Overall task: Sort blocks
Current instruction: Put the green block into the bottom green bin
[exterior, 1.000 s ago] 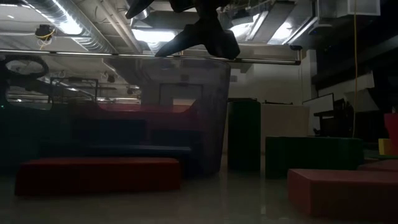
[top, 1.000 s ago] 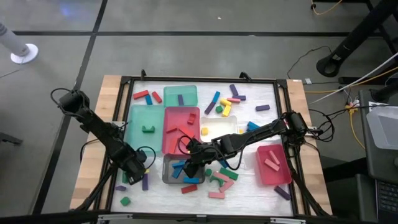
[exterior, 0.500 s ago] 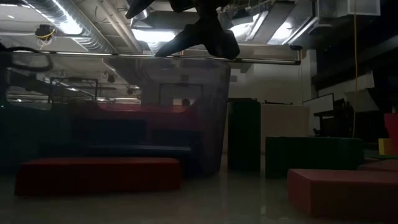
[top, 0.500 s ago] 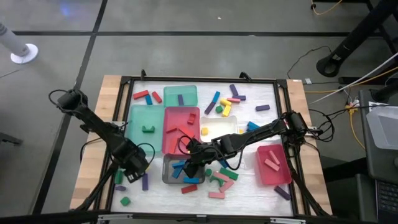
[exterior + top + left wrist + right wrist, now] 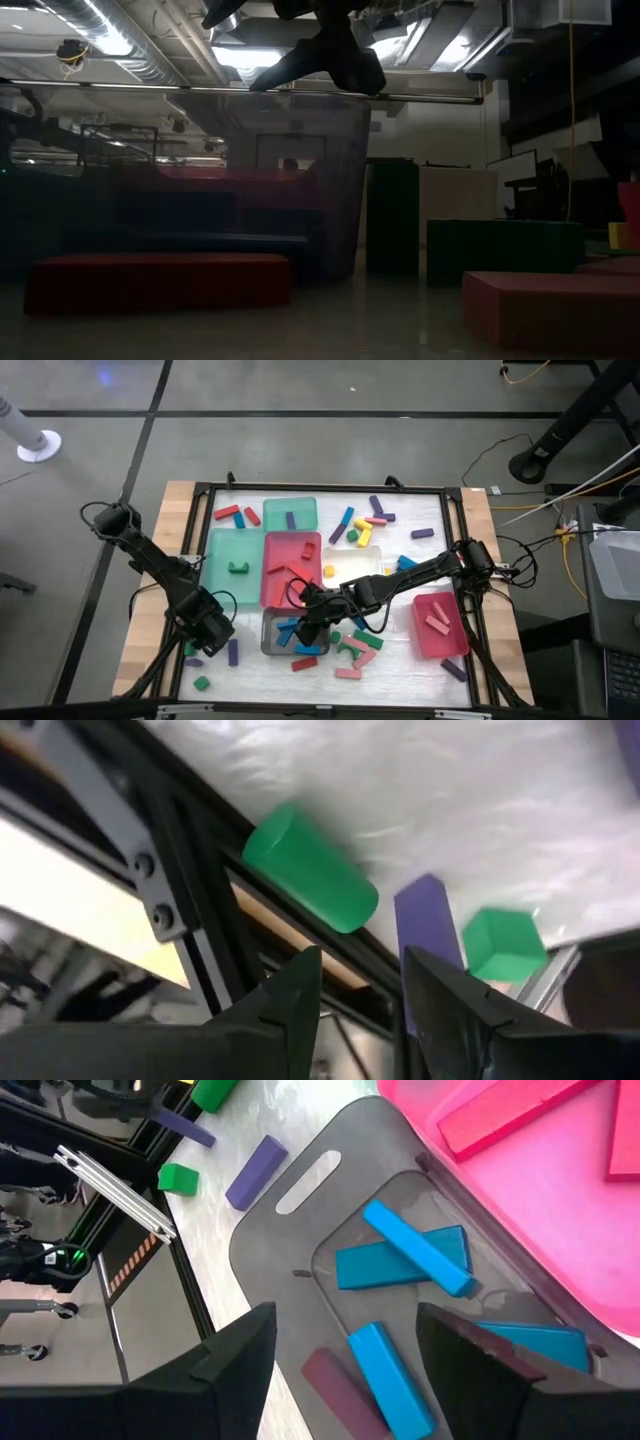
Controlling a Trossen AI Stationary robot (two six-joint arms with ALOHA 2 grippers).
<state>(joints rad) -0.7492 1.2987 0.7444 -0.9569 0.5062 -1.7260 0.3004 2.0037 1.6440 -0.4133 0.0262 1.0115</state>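
Note:
Blocks lie scattered over the white table. My left gripper (image 5: 200,626) (image 5: 360,1005) is open and empty at the near left corner, by the frame rail. Its fingers point toward a green cylinder block (image 5: 310,880) (image 5: 190,646), a purple bar (image 5: 430,920) (image 5: 233,652) and a green cube (image 5: 503,945), all lying on the table. My right gripper (image 5: 304,624) (image 5: 345,1380) is open and empty above the grey tray (image 5: 270,642) (image 5: 300,1230), where several blue bars (image 5: 405,1255) lie flat. In the low view it shows only as a dark shape (image 5: 320,50) at the top.
Two green trays (image 5: 225,565), (image 5: 290,512), a red tray (image 5: 290,565), a clear tray (image 5: 355,565) and a pink tray (image 5: 440,625) stand on the table. Loose green, pink and blue blocks (image 5: 355,650) lie right of the grey tray. A black frame rail (image 5: 190,920) borders the table.
My left gripper has shifted a little toward the table's left edge, along the near left corner. The right arm has kept still over the grey tray. Only the green cylinder block has moved, a little to the left.

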